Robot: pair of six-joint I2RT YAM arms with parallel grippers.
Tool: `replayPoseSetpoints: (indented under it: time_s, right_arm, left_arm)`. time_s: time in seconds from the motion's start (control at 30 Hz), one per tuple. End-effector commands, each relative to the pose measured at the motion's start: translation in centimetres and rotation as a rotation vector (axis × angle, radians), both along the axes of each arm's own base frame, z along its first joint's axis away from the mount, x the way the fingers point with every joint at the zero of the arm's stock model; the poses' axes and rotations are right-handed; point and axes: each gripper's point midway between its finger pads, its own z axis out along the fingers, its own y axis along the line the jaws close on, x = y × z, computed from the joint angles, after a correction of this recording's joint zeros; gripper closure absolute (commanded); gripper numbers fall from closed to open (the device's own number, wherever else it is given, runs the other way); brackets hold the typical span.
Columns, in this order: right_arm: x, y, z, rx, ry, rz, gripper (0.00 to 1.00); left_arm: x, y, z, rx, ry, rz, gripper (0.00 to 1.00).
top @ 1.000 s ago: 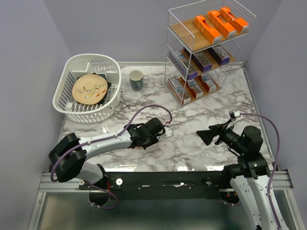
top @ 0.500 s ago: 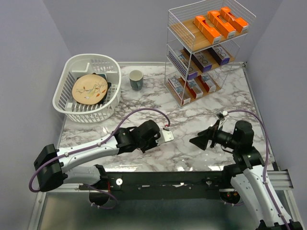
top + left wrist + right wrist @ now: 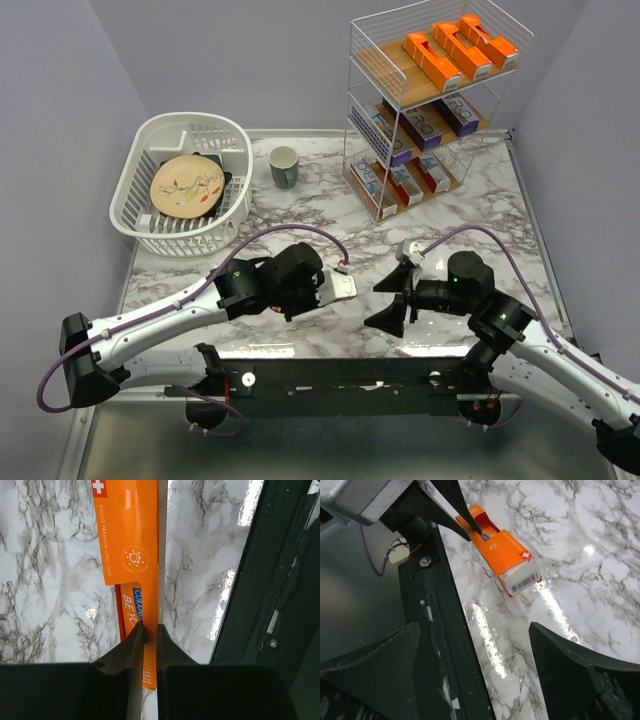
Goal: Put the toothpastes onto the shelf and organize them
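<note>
**A:** Status, left to right?

**B:** Far left is the white basket (image 3: 180, 240) with a plate (image 3: 187, 185) in it, and a mug (image 3: 284, 166) just beside. Neither is part of my job. My left jaws are clamped on one orange toothpaste box (image 3: 127, 530), pinching a single thin wall at its cut-out end. It's near the front edge of the surface (image 3: 500, 200). The barcode end is over the marble, and I can't tell if it touches. My right jaws are wide apart with nothing in them, aimed at that barcode end from close by. The shelf (image 3: 385, 62) is back right: orange boxes (image 3: 455, 48) on top, silver-purple boxes (image 3: 425, 122) in the middle, white-red boxes (image 3: 405, 182) at the bottom.

**A:** How does the box handle?

**B:** My read is light, hollow carton. It should be stiff lengthwise, but the broad faces dent if squeezed. The print is glossy, so an end grip may let it pivot. Better to hold it mid-length across the narrow sides with modest force. It likely belongs on the top tier with the other orange ones.
</note>
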Motion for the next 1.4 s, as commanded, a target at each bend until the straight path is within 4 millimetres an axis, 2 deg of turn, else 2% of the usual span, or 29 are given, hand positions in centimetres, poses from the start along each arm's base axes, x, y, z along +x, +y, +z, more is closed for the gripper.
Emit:
replayPoseSetpoints:
  time_s: [0.0, 0.2, 0.23, 0.33, 0.57, 0.7, 0.8, 1.0, 1.37]
  right_arm:
    - [2.0, 1.9, 2.2, -0.022, -0.249, 0.007, 0.02]
    - [2.7, 3.5, 3.2, -0.002, -0.349, 0.047, 0.02]
    - [2.9, 3.7, 2.8, -0.014, -0.351, 0.058, 0.02]
    - [2.4, 4.5, 3.7, 0.004, -0.363, 0.111, 0.03]
    - [1.9, 6.1, 3.5, -0.007, -0.354, 0.190, 0.07]
    - [1.6, 6.9, 2.4, -0.031, -0.323, 0.228, 0.09]
    - [1.6, 7.6, 2.8, -0.008, -0.336, 0.237, 0.13]
    - [1.4, 8.6, 2.5, -0.006, -0.319, 0.259, 0.24]
    - [1.3, 8.6, 1.4, -0.031, -0.294, 0.254, 0.57]
  left_arm:
    - [-1.8, 0.5, 2.6, -0.041, 0.029, -0.066, 0.82]
    - [-2.5, 0.7, 4.1, -0.080, 0.032, -0.091, 0.82]
    - [-2.6, 0.7, 4.1, -0.083, 0.034, -0.092, 0.82]
    - [-2.8, 0.7, 4.4, -0.092, 0.034, -0.101, 0.83]
    - [-2.8, 0.6, 4.7, -0.091, 0.035, -0.107, 0.82]
    - [-2.7, 0.6, 4.9, -0.092, 0.032, -0.105, 0.82]
    - [-2.8, 0.5, 5.1, -0.098, 0.029, -0.112, 0.82]
    - [-2.7, 0.4, 5.0, -0.094, 0.028, -0.115, 0.82]
    - [-2.3, 0.2, 5.1, -0.093, 0.009, -0.125, 0.82]
